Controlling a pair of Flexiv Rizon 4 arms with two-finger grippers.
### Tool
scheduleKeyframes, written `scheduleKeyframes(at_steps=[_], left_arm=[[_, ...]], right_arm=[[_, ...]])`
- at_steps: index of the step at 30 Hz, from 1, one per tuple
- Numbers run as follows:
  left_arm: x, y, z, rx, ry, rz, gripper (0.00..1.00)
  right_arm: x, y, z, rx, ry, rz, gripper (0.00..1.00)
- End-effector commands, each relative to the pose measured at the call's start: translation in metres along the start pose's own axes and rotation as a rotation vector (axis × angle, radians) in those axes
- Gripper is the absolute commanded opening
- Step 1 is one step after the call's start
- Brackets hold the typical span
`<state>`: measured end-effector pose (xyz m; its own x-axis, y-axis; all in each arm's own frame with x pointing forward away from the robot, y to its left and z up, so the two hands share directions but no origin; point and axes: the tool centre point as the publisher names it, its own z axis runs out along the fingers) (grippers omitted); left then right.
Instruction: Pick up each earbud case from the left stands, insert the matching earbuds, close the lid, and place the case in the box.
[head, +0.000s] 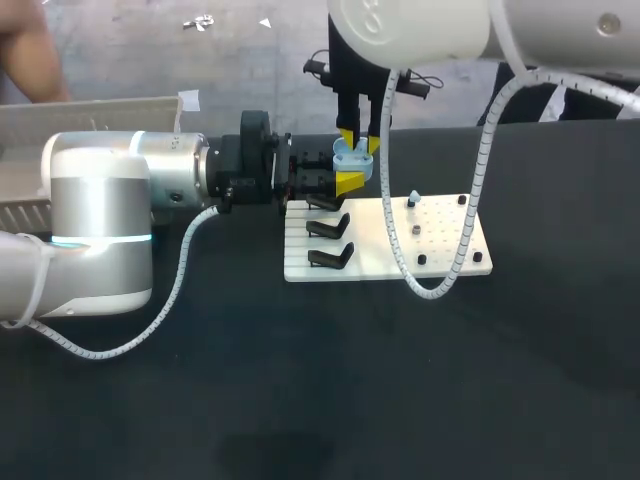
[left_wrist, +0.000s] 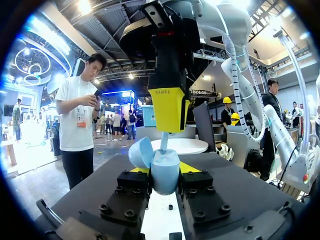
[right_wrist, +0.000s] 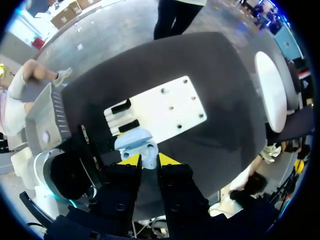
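A light blue earbud case (head: 352, 160) with its lid open is held above the back edge of the white stand board (head: 400, 262), and my left gripper (head: 335, 183) is shut on it from the left. In the left wrist view the case (left_wrist: 165, 172) sits between my left gripper's (left_wrist: 165, 179) fingers, lid (left_wrist: 140, 152) tipped aside. My right gripper (head: 358, 140) comes down from above, shut on a light blue earbud (left_wrist: 164, 142) whose stem reaches into the case. In the right wrist view the earbud (right_wrist: 148, 159) is between my right gripper's (right_wrist: 148, 162) yellow tips, right over the open case (right_wrist: 134, 141).
Three black stands (head: 330, 228) (head: 330, 257) on the board's left part are bare. A small earbud (head: 413, 200) stands on the board's right part among black pegs. A beige box (head: 90, 120) sits at the table's far left, behind my left arm.
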<state>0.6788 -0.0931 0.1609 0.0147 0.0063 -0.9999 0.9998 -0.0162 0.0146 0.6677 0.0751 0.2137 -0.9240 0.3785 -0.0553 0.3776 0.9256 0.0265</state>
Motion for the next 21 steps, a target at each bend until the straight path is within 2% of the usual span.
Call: scheduleKeyframes(at_steps=[1, 21], left_arm=[[0.001, -0.001, 0.000, -0.004, -0.005, 0.004, 0.00], [0.001, -0.001, 0.000, -0.004, -0.005, 0.004, 0.00]], right_arm=[[-0.002, 0.002, 0.001, 0.001, 0.006, 0.000, 0.00], [-0.003, 0.005, 0.012, 0.010, 0.025, -0.010, 0.00]])
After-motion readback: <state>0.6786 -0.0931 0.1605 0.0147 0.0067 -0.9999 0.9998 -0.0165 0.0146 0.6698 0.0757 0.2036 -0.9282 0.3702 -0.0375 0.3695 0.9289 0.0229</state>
